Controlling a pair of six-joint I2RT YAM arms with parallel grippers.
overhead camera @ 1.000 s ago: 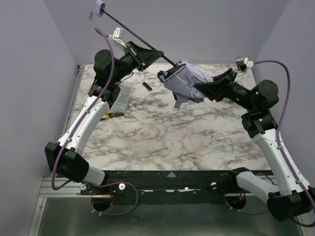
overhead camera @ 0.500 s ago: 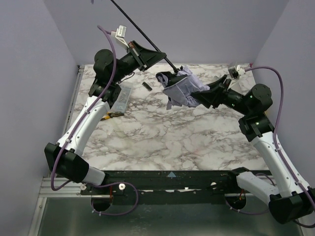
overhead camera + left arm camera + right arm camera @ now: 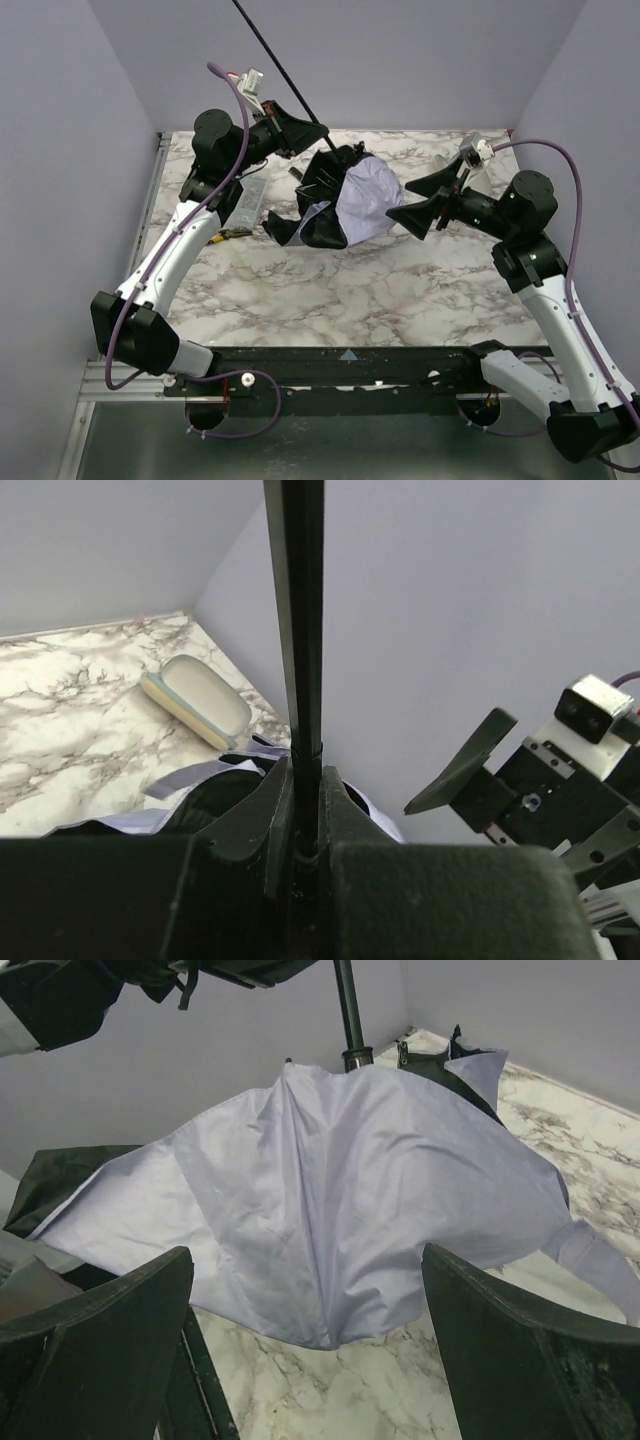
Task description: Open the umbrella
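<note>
Partly spread, the umbrella [image 3: 362, 198] was seen tilted over the marble table [image 3: 400, 290], lavender outside, black inside. Its thin shaft [image 3: 275, 55] was pinched by the left gripper [image 3: 305, 130]; the right gripper [image 3: 402, 200] was held spread wide, just beside the canopy [image 3: 340, 1190].

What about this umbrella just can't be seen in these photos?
- Handle of the umbrella: overhead and left wrist views, the shaft runs off the top edge.
- Ribs: right wrist view, the pale fabric covers them.
- Small yellow-and-black item on the table: overhead view, too small to identify.
</note>
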